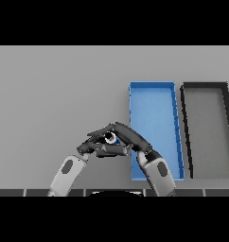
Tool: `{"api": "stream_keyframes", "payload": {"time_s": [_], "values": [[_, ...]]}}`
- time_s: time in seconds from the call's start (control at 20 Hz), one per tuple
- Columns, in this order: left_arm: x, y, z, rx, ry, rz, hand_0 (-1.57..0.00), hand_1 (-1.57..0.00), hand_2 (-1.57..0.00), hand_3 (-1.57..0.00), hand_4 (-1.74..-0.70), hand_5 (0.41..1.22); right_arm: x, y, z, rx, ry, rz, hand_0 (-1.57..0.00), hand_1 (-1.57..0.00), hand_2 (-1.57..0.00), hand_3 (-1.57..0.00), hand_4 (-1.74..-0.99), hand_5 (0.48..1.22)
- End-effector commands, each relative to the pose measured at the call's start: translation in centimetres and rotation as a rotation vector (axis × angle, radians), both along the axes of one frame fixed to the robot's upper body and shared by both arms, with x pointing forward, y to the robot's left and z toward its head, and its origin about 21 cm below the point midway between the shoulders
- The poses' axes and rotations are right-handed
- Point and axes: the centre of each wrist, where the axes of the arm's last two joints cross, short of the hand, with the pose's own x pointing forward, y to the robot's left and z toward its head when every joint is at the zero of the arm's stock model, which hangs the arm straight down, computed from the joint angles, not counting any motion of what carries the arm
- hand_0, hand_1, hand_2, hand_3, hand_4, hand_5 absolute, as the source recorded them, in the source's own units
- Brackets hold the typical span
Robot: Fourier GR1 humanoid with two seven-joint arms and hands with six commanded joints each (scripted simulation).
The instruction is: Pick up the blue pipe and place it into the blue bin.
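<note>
Only a small bit of the blue pipe (112, 139) shows, with a pale end, near the table's front middle. My right hand (129, 135) comes in from the lower right and arches over the pipe, fingers curled round it and pointing left. My left hand (88, 148) reaches in from the lower left, its fingers reaching round the back of the pipe and its thumb in front. The two hands meet around the pipe and hide most of it. The blue bin (131, 101), a long open tray, lies just right of the hands, and my right wrist crosses its near left corner.
A black bin (185, 118) of similar shape lies right of the blue one, side by side with it. The grey table (55, 94) stretches away to the left and to the back.
</note>
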Motion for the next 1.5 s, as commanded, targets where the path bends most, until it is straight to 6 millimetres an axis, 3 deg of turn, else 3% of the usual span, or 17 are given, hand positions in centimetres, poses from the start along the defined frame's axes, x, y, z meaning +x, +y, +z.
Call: {"api": "stream_keyframes", "payload": {"time_s": [0.0, 0.2, 0.4, 0.65, 0.95, 1.15, 1.3, 1.45], "values": [[0.1, 0.0, -0.1, 0.026, 0.02, 0.008, -0.25, -0.23, -0.22, -0.18, -1.06, 0.912, -0.1, -0.1, 0.0, 0.023, -0.018, 0.003, -1.57, -1.57, -1.57, -1.57, -1.499, 1.217], [0.1, 0.1, -0.2, 0.045, 0.035, 0.027, -0.1, -0.09, -0.09, -0.07, -0.98, 0.682, -0.3, 0.0, -0.2, 0.034, -0.058, -0.006, -1.57, -1.57, -1.57, -1.57, -1.499, 1.219], [0.5, 0.0, -0.4, 0.072, 0.096, 0.065, -0.04, -0.04, -0.04, -0.03, -0.97, 0.557, -0.2, -0.2, -0.2, 0.073, -0.058, 0.0, -1.57, -1.57, -1.57, -1.57, -1.498, 1.22], [0.3, -0.3, -1.1, 0.1, 0.114, 0.084, -0.01, -0.01, -0.01, -0.01, -0.97, 0.501, 0.5, -0.8, 2.3, 0.159, -0.039, 0.0, -1.57, -1.57, -1.57, -1.57, -1.495, 1.221], [0.2, 0.1, -0.7, 0.1, 0.106, 0.077, 0.0, 0.0, 0.0, 0.0, -0.96, 0.475, 2.1, -2.9, 8.2, 0.282, -0.002, -0.007, -1.57, -1.57, -1.57, -1.57, -1.496, 1.221], [-0.5, 0.5, -0.5, 0.094, 0.087, 0.071, 0.0, 0.0, 0.0, 0.0, -0.95, 0.468, 3.6, -5.6, 12.6, 0.391, -0.09, -0.16, -1.57, -1.57, -1.57, -1.57, -1.498, 1.221], [-0.3, 1.1, 0.1, 0.087, 0.08, 0.087, 0.0, 0.0, 0.0, 0.0, -0.95, 0.468, 4.9, -8.3, 13.6, 0.365, -0.109, -0.294, -1.57, -1.57, -1.57, -1.57, -1.498, 1.221], [-0.4, 1.2, -0.2, 0.097, 0.103, 0.097, 0.0, 0.0, 0.0, 0.0, -0.95, 0.474, 6.1, -11.0, 12.2, 0.327, -0.066, -0.446, -1.57, -1.57, -1.57, -1.57, -1.499, 1.221]]}}
